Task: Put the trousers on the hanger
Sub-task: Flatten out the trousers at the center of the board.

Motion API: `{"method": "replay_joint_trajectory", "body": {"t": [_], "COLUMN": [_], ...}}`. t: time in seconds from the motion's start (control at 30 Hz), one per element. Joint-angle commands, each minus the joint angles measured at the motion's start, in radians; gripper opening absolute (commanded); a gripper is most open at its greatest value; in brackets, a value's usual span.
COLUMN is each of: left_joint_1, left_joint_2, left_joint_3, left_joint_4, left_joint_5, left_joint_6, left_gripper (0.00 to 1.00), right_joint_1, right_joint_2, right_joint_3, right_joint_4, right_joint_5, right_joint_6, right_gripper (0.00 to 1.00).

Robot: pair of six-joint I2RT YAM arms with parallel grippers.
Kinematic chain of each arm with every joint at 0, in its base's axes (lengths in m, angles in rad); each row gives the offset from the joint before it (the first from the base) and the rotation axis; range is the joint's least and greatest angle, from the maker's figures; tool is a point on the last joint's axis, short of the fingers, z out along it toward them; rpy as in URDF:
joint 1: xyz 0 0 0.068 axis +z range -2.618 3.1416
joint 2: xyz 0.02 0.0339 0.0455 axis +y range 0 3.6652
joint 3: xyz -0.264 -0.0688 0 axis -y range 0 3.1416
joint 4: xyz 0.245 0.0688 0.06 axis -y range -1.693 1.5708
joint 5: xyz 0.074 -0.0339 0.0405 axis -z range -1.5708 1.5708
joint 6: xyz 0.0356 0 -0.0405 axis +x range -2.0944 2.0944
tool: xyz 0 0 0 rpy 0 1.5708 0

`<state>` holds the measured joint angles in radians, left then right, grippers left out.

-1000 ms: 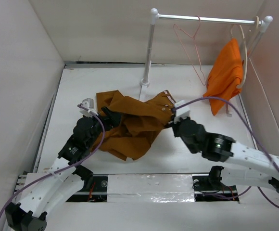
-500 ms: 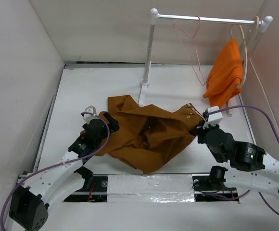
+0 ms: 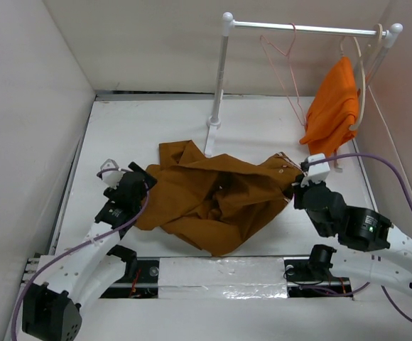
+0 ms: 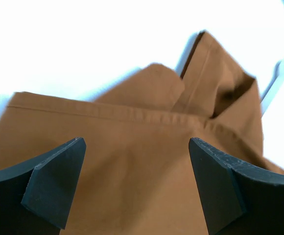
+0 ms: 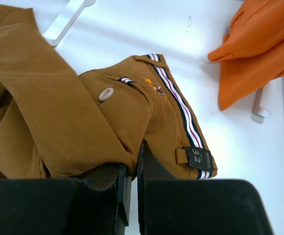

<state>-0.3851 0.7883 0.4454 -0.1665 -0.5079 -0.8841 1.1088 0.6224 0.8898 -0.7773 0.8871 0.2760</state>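
The task is sitting at an early step, as I judge it: the long ochre-brown fabric trousers (image 3: 220, 199) are lying crumpled across the middle of the white worktop (image 3: 142, 121), well apart from the thin pink wire hanger (image 3: 285, 78), which is hanging from the white rail (image 3: 298, 28).

The right pincer (image 5: 133, 171) is pinching the cloth just below the white-and-red striped waistband (image 5: 178, 105). The left pincer (image 4: 137, 183) is gaping wide over the trousers' left edge, gripping nothing.

The next move is probably calling for the left pincer to take a second hold, so the garment can be straightened and fed through the hanger.

The bright orange garment (image 3: 334, 106) on the cream hanger (image 3: 362, 71) is crowding the pink one, and the rail's upright post (image 3: 220, 78) is standing just behind the trousers.
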Motion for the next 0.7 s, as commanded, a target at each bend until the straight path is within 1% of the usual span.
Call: {"method": "replay_joint_trajectory", "body": {"t": [0.0,0.07,0.1,0.13,0.17,0.2,0.23,0.3,0.47,0.53,0.57,0.63,0.67], "left_joint_1": [0.055,0.084,0.094,0.109,0.133,0.200,0.233,0.299,0.336,0.345,0.345,0.345,0.345], "left_joint_2": [-0.049,0.001,0.052,0.052,0.110,0.139,0.166,0.224,0.258,0.264,0.273,0.290,0.295], "left_joint_3": [0.021,0.026,0.023,0.024,0.024,0.021,0.018,0.015,-0.010,-0.028,-0.036,-0.072,-0.071], "left_joint_4": [-0.046,-0.085,-0.094,-0.103,-0.108,-0.104,-0.096,-0.081,-0.048,-0.008,-0.001,0.065,0.074], "left_joint_5": [-0.018,-0.027,-0.035,-0.038,-0.032,-0.017,0.036,0.074,0.115,0.150,0.160,0.202,0.212], "left_joint_6": [-0.046,-0.070,-0.097,-0.111,-0.121,-0.121,-0.116,-0.107,-0.087,-0.072,-0.069,-0.061,-0.056], "left_gripper": [0.84,0.81,0.80,0.78,0.76,0.75,0.75,0.74,0.73,0.72,0.68,0.60,0.46], "right_joint_1": [-0.041,-0.084,-0.122,-0.122,-0.141,-0.174,-0.190,-0.226,-0.276,-0.297,-0.297,-0.297,-0.297], "right_joint_2": [-0.012,-0.013,-0.009,-0.004,0.000,0.003,0.007,0.005,-0.041,-0.055,-0.055,-0.043,-0.039], "right_joint_3": [0.077,0.075,0.072,0.069,0.064,0.060,0.057,0.051,0.017,0.005,0.000,-0.005,-0.006], "right_joint_4": [0.101,0.175,0.214,0.214,0.246,0.257,0.263,0.262,0.283,0.300,0.317,0.322,0.323], "right_joint_5": [0.052,0.012,-0.040,-0.040,-0.100,-0.126,-0.146,-0.177,-0.230,-0.261,-0.292,-0.303,-0.303], "right_joint_6": [-0.055,-0.089,-0.110,-0.116,-0.127,-0.136,-0.155,-0.164,-0.207,-0.212,-0.213,-0.213,-0.215], "right_gripper": [0.00,0.00,0.00,0.00,0.00,0.00,0.00,0.00,0.00,0.00,0.00,0.00,0.00]}}
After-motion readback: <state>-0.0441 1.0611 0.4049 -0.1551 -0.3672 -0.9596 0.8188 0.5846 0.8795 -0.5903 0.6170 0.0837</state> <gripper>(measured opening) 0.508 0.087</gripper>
